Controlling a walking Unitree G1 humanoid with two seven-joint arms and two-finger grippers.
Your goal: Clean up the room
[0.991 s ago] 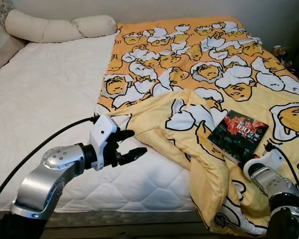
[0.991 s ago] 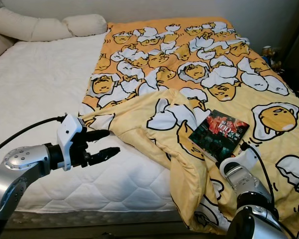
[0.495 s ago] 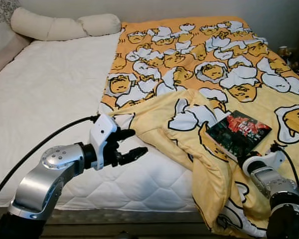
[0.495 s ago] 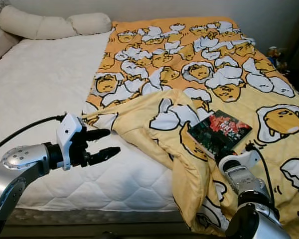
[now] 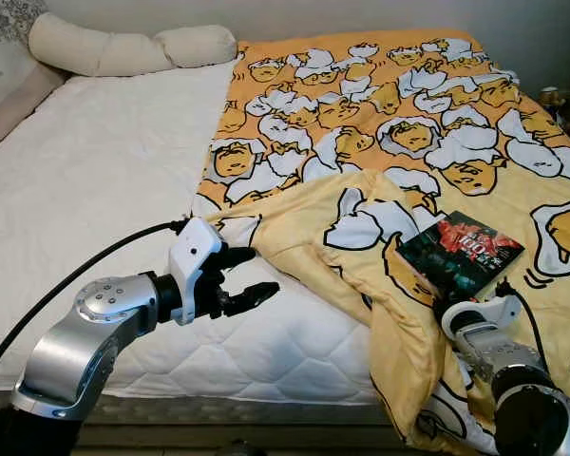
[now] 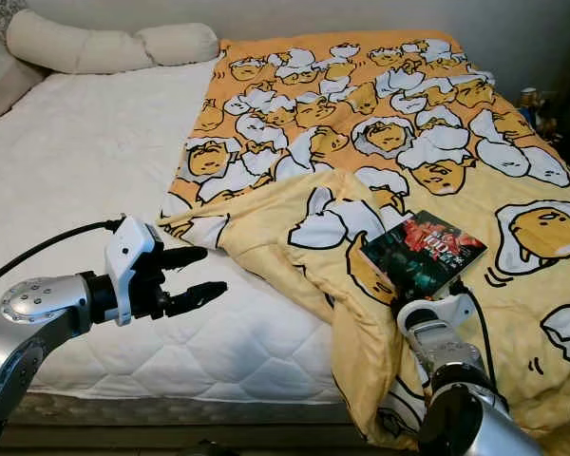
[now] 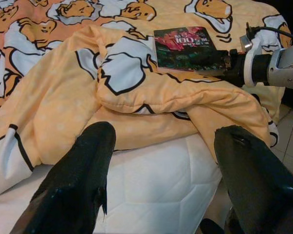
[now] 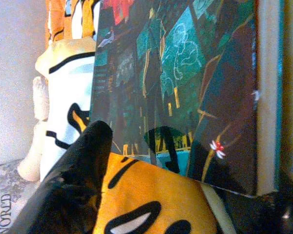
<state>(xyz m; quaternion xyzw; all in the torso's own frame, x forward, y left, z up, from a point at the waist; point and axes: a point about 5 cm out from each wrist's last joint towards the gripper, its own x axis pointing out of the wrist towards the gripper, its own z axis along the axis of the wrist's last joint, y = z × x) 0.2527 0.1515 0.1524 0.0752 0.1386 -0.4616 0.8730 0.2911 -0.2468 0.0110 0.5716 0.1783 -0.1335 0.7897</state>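
One dark book (image 5: 461, 263) lay on the rumpled yellow quilt (image 5: 380, 180), near the bed's right edge. Right gripper (image 7: 219, 62) reached up against its near edge, finger spread impossible to tell. Left gripper (image 5: 248, 275) hovered wide open and empty over white mattress (image 5: 95, 180).

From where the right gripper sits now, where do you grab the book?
Take the book by its near lower edge, coming in low from the foot of the bed. It lies flat, cover up, on the yellow blanket, and the right gripper is already at that edge, so one finger could likely slide under, one over.
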